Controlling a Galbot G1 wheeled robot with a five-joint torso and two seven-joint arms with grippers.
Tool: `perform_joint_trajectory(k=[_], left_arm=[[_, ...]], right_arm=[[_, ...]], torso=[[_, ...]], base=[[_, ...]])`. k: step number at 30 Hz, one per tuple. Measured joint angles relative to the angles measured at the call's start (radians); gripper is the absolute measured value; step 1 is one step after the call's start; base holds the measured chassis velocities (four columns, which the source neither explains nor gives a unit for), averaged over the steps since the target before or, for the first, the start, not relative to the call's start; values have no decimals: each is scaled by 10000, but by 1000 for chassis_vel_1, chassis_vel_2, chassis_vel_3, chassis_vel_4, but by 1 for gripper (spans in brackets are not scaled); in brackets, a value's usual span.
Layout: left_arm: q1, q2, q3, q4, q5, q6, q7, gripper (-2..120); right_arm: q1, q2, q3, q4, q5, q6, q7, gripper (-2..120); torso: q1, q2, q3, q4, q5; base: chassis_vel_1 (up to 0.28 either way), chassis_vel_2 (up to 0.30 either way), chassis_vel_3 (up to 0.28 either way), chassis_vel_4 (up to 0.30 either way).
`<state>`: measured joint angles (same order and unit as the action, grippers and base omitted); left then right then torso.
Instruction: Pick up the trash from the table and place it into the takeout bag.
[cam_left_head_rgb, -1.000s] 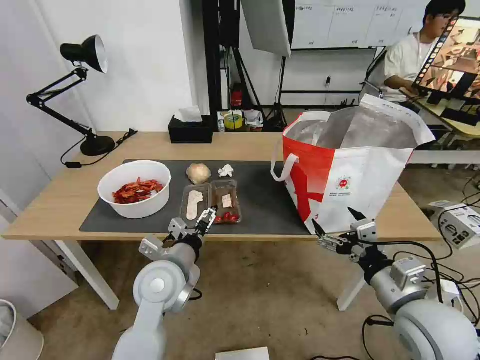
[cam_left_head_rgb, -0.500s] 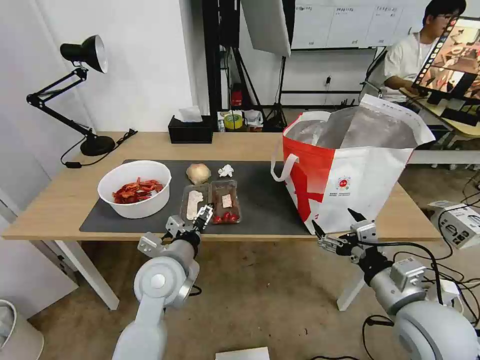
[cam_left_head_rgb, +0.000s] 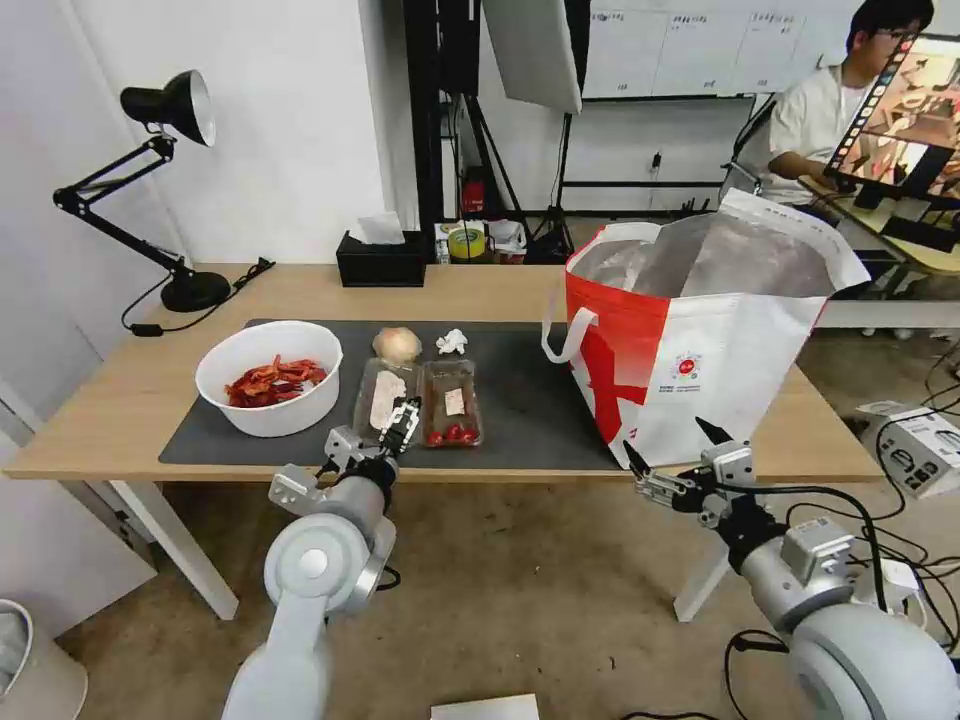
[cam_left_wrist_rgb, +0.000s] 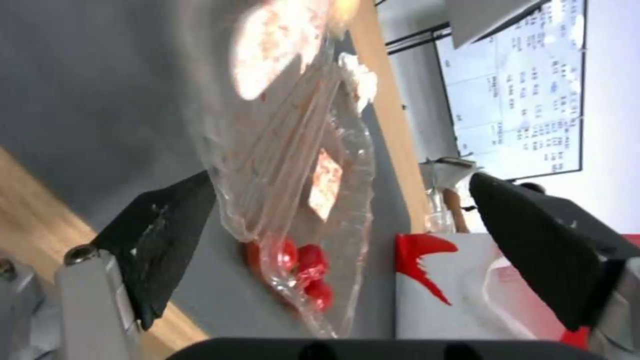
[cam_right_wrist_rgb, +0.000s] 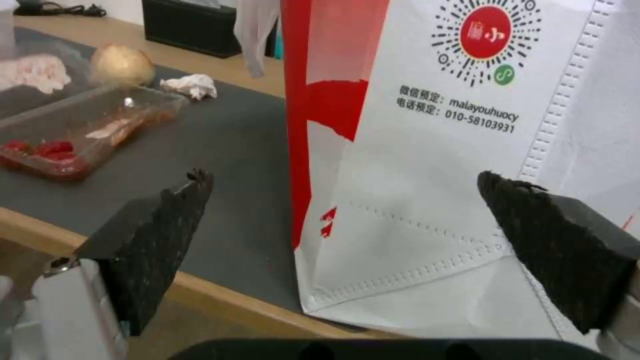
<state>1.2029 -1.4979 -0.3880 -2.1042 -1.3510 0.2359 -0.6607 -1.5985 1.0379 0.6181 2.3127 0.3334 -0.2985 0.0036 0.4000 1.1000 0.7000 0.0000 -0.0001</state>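
Clear glossy plastic tray; matt grey mat over pale wood surface; woven white-red bag, crinkled silver foil inside; smooth white bowl.

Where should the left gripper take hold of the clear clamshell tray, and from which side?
Probably the near edge of the clear clamshell tray, approached from the table's front. It lies open and flat, so only its thin raised rim offers a pinch; the open left gripper is already there.

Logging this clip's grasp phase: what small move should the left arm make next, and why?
Probably keep moving with the jaws open. The left gripper stands open at the near edge of the clear plastic clamshell tray on the dark grey mat, the tray's edge not yet in its grip. The right gripper hangs open beside the white-and-red takeout bag.
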Motion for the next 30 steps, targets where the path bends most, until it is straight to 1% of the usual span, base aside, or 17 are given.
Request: perform_joint_trajectory(k=[4,7,11,24,30], left_arm=[[14,9,-22,-93,-6,-73,123,100],[17,104,-94,-216,-2,-128,459,100],[-11,216,-167,-282,8,-132,688,100],[-52,201,-231,-315,11,-332,933,100],[-192,4,-192,-270,11,-408,951,100]], right_arm=[[-42,34,4,-1,-47,59,-16,100],[-96,96,7,-4,-113,98,-31,100],[-139,145,7,-5,-161,107,-42,100],[-246,184,10,47,-219,114,-54,100],[-308,172,55,109,-221,119,-60,100]], torso=[[-1,0,0,0,0],[0,0,0,0,0],[0,0,0,0,0],[0,0,0,0,0],[-1,0,0,1,0]], base=[[0,0,0,0],[0,0,0,0],[0,0,0,0],[0,0,0,0],[0,0,0,0]])
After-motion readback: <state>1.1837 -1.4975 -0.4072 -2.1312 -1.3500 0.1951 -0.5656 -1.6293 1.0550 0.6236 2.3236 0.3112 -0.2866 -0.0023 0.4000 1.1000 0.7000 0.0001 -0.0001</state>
